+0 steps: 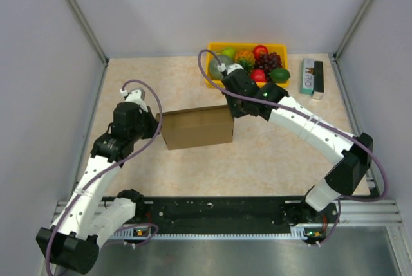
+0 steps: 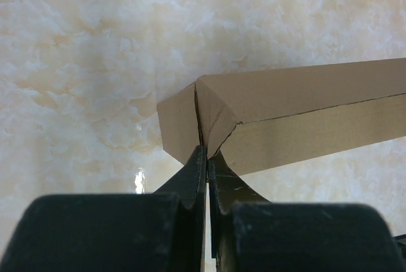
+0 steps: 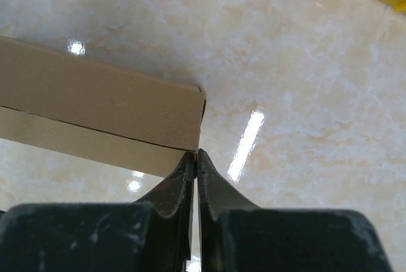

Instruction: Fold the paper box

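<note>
**Well, both claws closed at the box's two ends**

Right above the middle of the pale, marble-patterned table [image 1: 270, 160] hung the paper box [image 1: 196, 128]. It was a flat brown cardboard oblong, matte, with crisp straight edges and a dark seam along its length. At its nine o'clock end the left gripper [image 2: 206, 151] had its black fingers pressed together. The tips touched the creased end flap where two folds met, and card was nipped between them. At three o'clock the right gripper [image 3: 193, 153] was closed just as tightly, tips against the box's square corner. Off at one o'clock sat a glossy yellow plastic tray [image 1: 277, 46] of rounded fruit [image 1: 260, 51], with a small printed carton [image 1: 312, 76] just beside it at its three o'clock.
</note>
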